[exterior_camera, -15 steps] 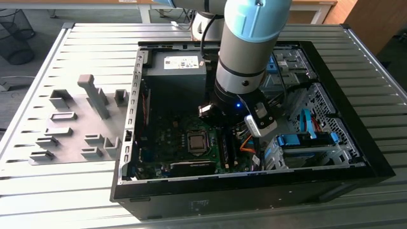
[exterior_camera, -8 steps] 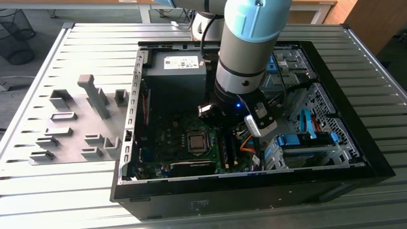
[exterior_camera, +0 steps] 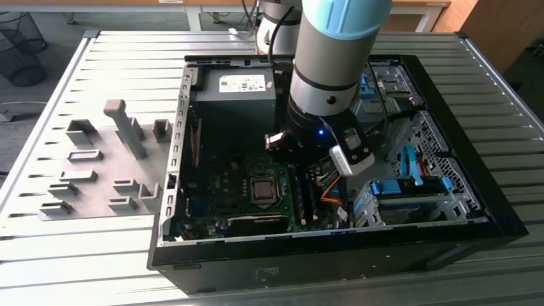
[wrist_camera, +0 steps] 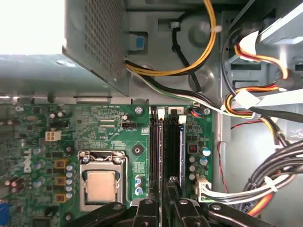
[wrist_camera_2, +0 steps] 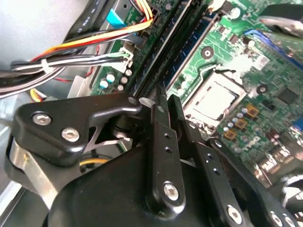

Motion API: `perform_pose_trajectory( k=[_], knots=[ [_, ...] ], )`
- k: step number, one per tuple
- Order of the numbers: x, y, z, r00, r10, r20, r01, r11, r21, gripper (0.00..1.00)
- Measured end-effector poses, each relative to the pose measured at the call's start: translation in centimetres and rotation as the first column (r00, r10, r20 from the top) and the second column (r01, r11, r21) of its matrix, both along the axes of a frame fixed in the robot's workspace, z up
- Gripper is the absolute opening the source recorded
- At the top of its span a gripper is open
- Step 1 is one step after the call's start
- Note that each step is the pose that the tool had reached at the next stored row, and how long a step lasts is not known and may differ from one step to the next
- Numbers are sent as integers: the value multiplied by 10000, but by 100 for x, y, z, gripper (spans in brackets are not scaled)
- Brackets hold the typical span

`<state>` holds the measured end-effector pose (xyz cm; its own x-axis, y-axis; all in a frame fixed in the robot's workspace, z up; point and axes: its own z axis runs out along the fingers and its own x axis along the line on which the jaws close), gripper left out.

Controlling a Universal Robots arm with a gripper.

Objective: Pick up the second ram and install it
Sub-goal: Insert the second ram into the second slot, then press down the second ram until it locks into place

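**Second ram at the slots — grip about to close**

While the pincer [wrist_camera: 166, 191] hangs low inside the computer case [exterior_camera: 476, 210], its fingers look nearly closed, seemingly around the second ram [wrist_camera: 161, 151] edge-on in the memory slots [wrist_camera: 173, 142] directly beneath — grip not yet closed, full seating unconfirmed. CPU socket [wrist_camera: 100, 182] lies beside.

The arm [exterior_camera: 327, 70] reaches down into the open computer case [exterior_camera: 476, 185] above the green motherboard [exterior_camera: 246, 191].

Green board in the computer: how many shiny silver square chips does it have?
1. The silver processor sits on the green motherboard, beside the long memory slots. The arm may hide others.
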<state>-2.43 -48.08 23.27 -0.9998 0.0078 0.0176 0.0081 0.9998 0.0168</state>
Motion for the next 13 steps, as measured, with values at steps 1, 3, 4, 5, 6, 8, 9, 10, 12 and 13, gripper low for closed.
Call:
perform_pose_trajectory(
  k=[1,3,4,5,6,8,9,10,12,13],
  knots=[
    [0,0,2,10000,0,1,0,10000,2,21],
    [0,0,2,10000,0,1,0,10000,3,13],
    [0,0,3,10000,0,1,0,10000,2,11],
    [0,0,3,10000,0,1,0,10000,2,11],
    [0,0,3,10000,0,1,0,10000,2,11],
    [0,0,4,10000,0,1,0,10000,1,11],
    [0,0,4,10000,0,0,0,10000,1,11],
    [0,0,4,10000,0,0,0,10000,-1,11],
    [0,0,3,10000,0,-1,0,10000,-2,11],
    [0,0,-1,10000,0,1,0,10000,1,11]
  ],
)
